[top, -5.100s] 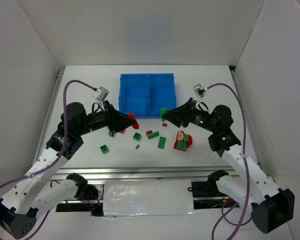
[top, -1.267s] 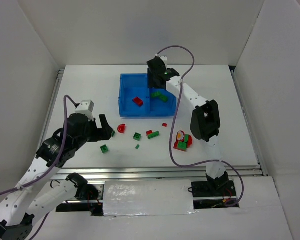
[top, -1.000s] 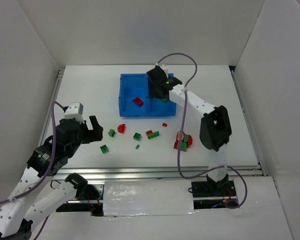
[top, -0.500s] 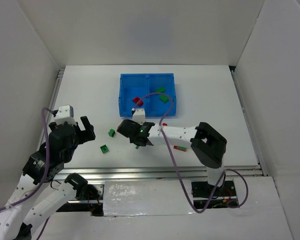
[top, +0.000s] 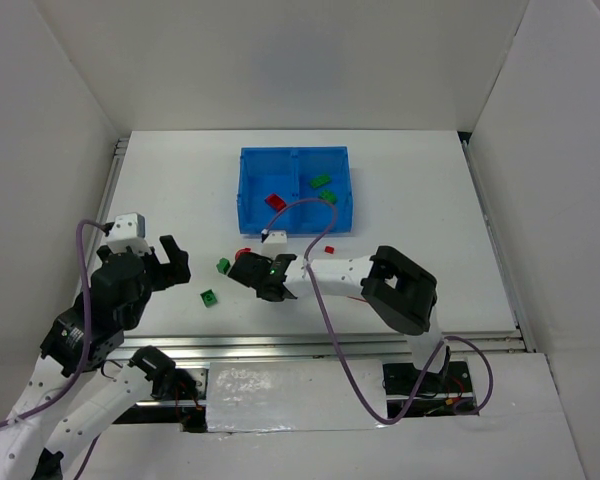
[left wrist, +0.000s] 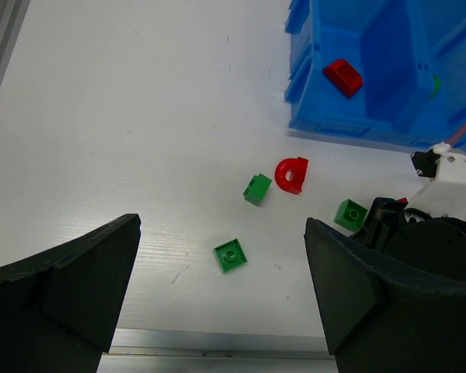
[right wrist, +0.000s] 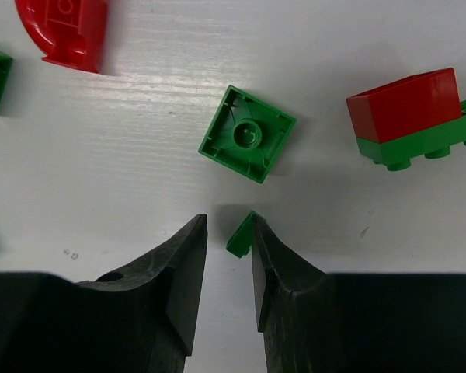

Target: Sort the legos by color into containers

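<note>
The right gripper (right wrist: 226, 227) is keeping its two black fingers (right wrist: 179, 272) only narrowly apart, tips pointing down at the white desk (top: 420, 200). A tiny green plastic brick (right wrist: 241, 235) is lying between them. It is touching one finger while a sliver of desk is showing beside the other, so nothing is being clamped.

Just beyond the tips a flat square green brick with one stud (right wrist: 247, 134) is lying on the desk. A red block stacked on a green plate (right wrist: 408, 116) is sitting to one side of it, and a red curved plastic piece (right wrist: 66, 31) to the other. This gripper is working toward the near edge of the desk, a little left of the middle.

The left gripper (left wrist: 221, 229) is hanging over the near left corner with its jaws spread wide, holding nothing. Below it two more loose bricks are lying on the desk, a small green square brick (left wrist: 230, 256) and a small green tilted brick (left wrist: 257, 189), the second just beside the curved piece. A tiny red piece (top: 329, 248) is resting near the middle of the desk.

The translucent blue rectangular plastic tray (top: 293, 153) is standing toward the far edge, about centred. Its compartment nearer the left edge is holding a red brick (top: 275, 200). The compartment nearer the right edge is holding two green bricks (top: 322, 181), lying close together.
</note>
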